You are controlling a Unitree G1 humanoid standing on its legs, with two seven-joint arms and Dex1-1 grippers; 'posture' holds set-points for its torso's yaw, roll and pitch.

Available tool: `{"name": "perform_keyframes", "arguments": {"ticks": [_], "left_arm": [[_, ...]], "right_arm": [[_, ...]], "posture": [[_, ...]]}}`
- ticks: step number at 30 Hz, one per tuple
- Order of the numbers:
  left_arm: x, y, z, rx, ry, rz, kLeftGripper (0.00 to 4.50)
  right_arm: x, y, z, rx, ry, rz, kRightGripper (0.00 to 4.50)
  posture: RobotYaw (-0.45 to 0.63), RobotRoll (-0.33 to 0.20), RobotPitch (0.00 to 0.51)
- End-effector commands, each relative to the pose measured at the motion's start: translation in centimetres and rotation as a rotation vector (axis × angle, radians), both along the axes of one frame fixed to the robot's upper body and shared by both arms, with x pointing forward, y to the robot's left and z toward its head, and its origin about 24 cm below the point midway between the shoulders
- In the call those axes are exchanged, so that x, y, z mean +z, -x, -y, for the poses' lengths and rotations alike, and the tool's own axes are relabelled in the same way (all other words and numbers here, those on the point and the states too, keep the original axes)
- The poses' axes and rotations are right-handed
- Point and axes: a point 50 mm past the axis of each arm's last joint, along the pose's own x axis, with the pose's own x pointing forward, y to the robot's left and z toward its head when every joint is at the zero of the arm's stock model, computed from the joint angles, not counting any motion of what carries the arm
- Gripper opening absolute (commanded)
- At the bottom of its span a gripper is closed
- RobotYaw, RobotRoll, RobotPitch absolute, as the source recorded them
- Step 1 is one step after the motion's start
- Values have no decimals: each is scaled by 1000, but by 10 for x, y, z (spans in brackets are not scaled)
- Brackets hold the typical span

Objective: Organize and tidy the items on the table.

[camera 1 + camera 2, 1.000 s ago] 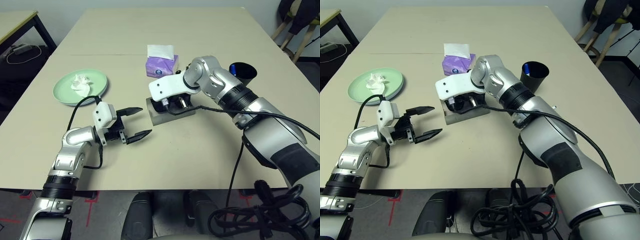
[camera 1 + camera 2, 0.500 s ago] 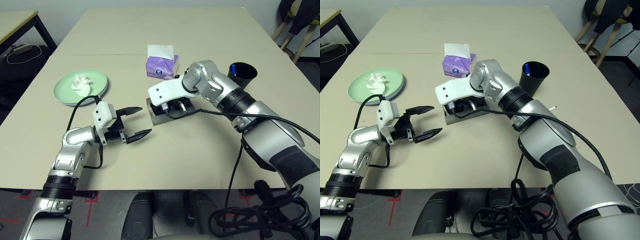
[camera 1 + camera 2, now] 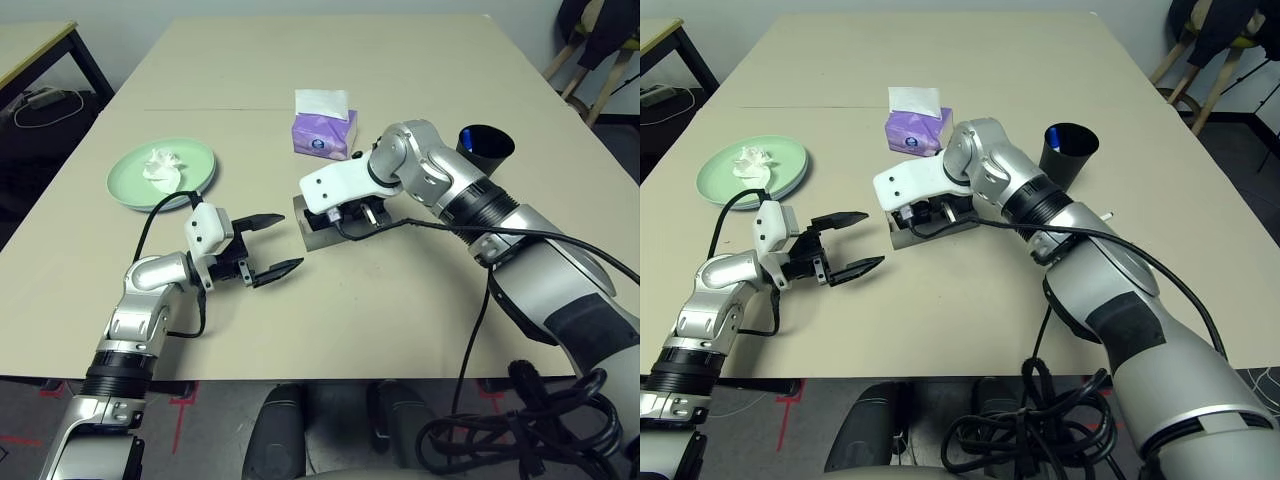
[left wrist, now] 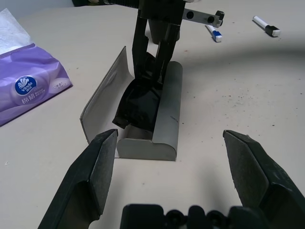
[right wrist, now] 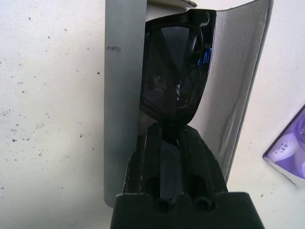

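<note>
The grey glasses case (image 3: 322, 232) lies open at the table's middle, its lid (image 4: 102, 102) standing up. The black sunglasses (image 5: 176, 81) rest folded inside it, along its rounded wall (image 5: 121, 95). My right gripper (image 3: 345, 212) reaches down into the case, shut on the sunglasses. My left gripper (image 3: 268, 245) hovers open just left of the case, its fingers (image 4: 95, 167) spread wide and holding nothing. At the left, a pale green plate (image 3: 160, 178) holds crumpled white tissue (image 3: 160, 165). The purple tissue box (image 3: 323, 132) stands behind the case and the black cup (image 3: 485, 145) to its right.
Two white pens, one blue-capped and one black-capped, lie on the beige table (image 3: 330, 60) beyond the case, towards its right side. A smaller black-legged desk (image 3: 30, 45) stands off the far left corner, and chair legs (image 3: 600, 70) show at the far right.
My right arm has shifted slightly over the case, still gripping the sunglasses. The left arm has not moved.
</note>
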Motion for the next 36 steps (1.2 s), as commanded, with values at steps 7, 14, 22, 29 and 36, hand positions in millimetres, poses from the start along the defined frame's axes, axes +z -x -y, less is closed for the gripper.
{"name": "perform_keyframes", "arguments": {"ticks": [7, 14, 22, 29, 36], "left_arm": [[2, -1, 0, -7, -27, 10, 4500], [3, -4, -3, -14, -37, 5, 4500], [8, -9, -11, -20, -59, -9, 4500], [13, -13, -17, -11, -60, -14, 4500], [10, -18, -24, 46, -38, -3, 4500]], "right_arm": [[-3, 3, 2, -10, -16, -20, 3264], [7, 6, 6, -50, -101, -21, 4423], [24, 18, 33, -146, -307, -54, 4423], [13, 37, 46, -232, -680, -276, 4423], [-34, 52, 72, -392, -1111, -400, 4423]], "posture": [[178, 0, 104], [151, 0, 91], [112, 0, 79], [90, 0, 83], [86, 0, 87]]}}
